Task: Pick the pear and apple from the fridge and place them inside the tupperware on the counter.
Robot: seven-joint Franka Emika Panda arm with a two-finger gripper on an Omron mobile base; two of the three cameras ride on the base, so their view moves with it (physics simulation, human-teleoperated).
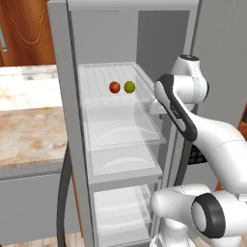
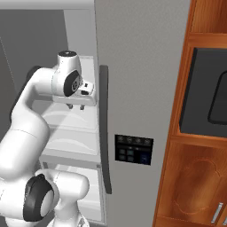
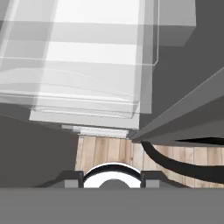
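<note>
Where the fridge (image 1: 72,120) stands open in the left base view, its white translucent shelves and drawers run between a grey side wall on the left and the arm on the right, with free room above the top shelf. On that shelf the apple (image 1: 114,87) and the pear (image 1: 129,86) sit just beside each other, apple left, pear right, toward the far part of the shelf. The arm rises from the lower right, bends at a dark elbow and reaches up to the shelf's right edge, its wrist near the pear but apart from it. In the right base view the tool (image 2: 76,106) points down over the drawers, its short tips apart and holding nothing, close to the dark vertical door handle (image 2: 104,128). Left of the fridge lies the table (image 1: 29,125). A dark door handle stands near the fridge's left wall.
</note>
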